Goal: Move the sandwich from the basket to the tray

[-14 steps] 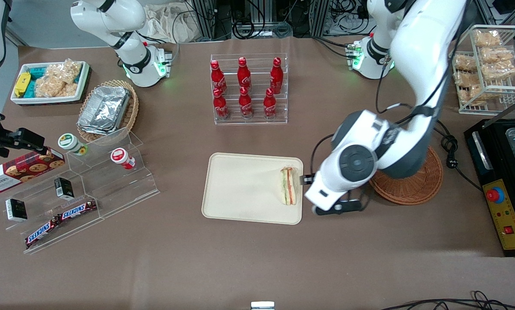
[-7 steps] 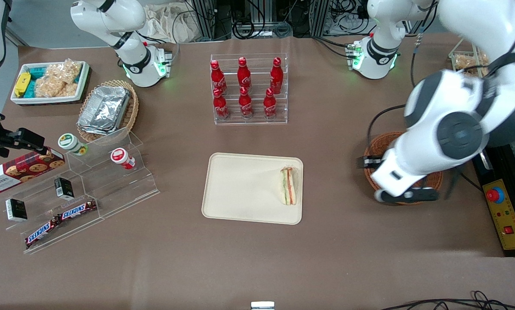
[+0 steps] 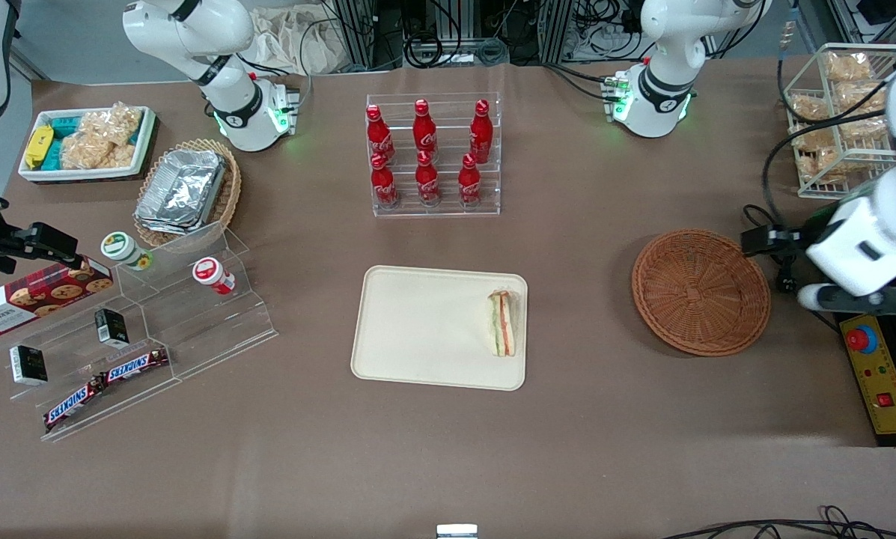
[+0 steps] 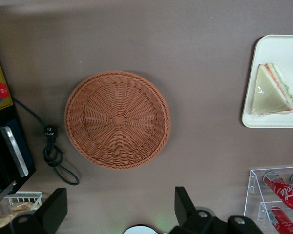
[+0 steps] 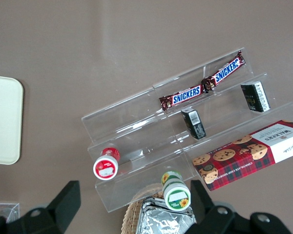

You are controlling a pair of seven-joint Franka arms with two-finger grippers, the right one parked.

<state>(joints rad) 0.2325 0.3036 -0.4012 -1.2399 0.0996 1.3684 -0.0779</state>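
- The gripper (image 4: 118, 217) hangs high above the working arm's end of the tabletop, its two dark fingers (image 4: 55, 210) spread wide apart with nothing between them.
- In the front view the gripper (image 3: 768, 239) sits just off the basket's rim, on the side toward the working arm's end, above a coiled black cable (image 4: 52, 156).
- The basket (image 3: 701, 291) rests flat on the tabletop, round and reddish-brown, and its woven bowl holds nothing.
- The sandwich (image 3: 502, 323) is well apart from the gripper, with the whole basket and a stretch of brown tabletop lying between them.
- It lies on the tray (image 3: 418, 329), tucked against the tray's short edge that faces the basket, green and orange-red stripes showing along one side.
- From the wrist camera the sandwich (image 4: 274, 89) shows as a pale wedge close to the tray's rim (image 4: 249, 109), clear of the basket (image 4: 117, 119).
- The tray sits mid-table, nearer the front camera than the clear rack of red bottles (image 3: 427, 153).
- Toward the working arm's end, a black and yellow control box with a red button (image 3: 861, 339) lines the tabletop's edge, and a wire rack of bagged snacks (image 3: 844, 105) stands farther from the camera.
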